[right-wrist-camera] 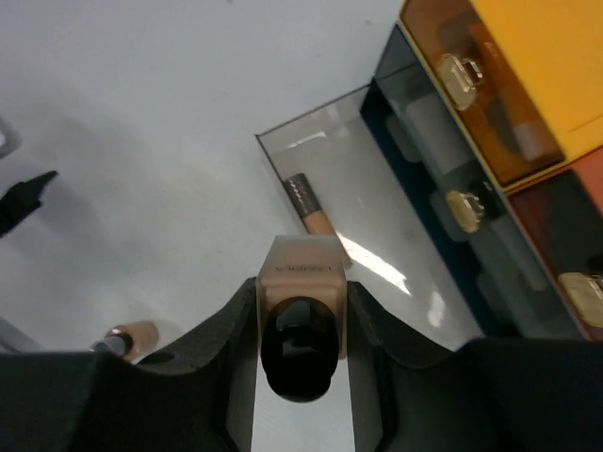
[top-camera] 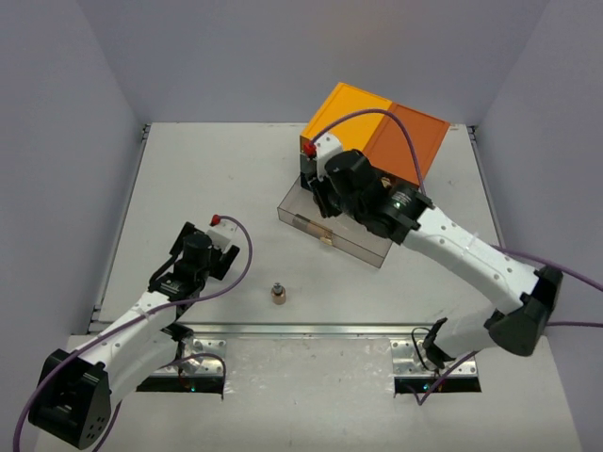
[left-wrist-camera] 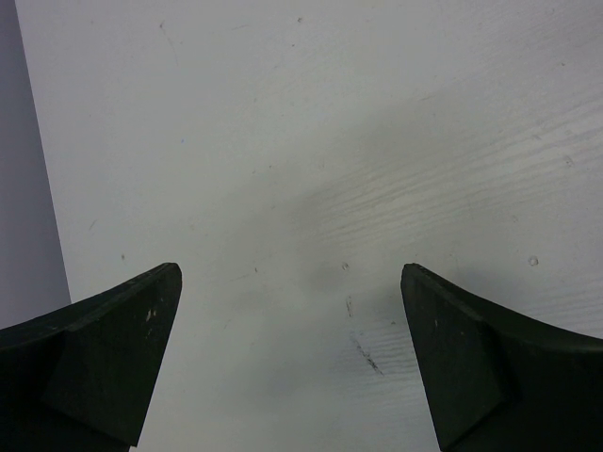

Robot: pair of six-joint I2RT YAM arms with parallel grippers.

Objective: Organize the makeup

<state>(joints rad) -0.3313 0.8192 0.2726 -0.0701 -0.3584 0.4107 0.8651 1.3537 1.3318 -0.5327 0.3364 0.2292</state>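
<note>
Right wrist: three brown bottles (right-wrist-camera: pixel 300 273) (right-wrist-camera: pixel 311 205) (right-wrist-camera: pixel 132 335), one clamped by right end effector (right-wrist-camera: pixel 302 299); left end effector (left-wrist-camera: pixel 290 273) apart.

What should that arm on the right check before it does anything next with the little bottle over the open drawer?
1. Grip: right end effector closed on the held bottle, fingers against both sides: ok.
2. Access: drawer pulled out of the chest: ok.
3. Position: held bottle over the drawer, not the table: ok.
4. Landing room: a tube lies near the drawer's outer corner, bare floor beside it: ok.
5. Height above the drawer floor: cannot tell.
6. Other arm: left end effector open over bare table, well apart: ok.
</note>
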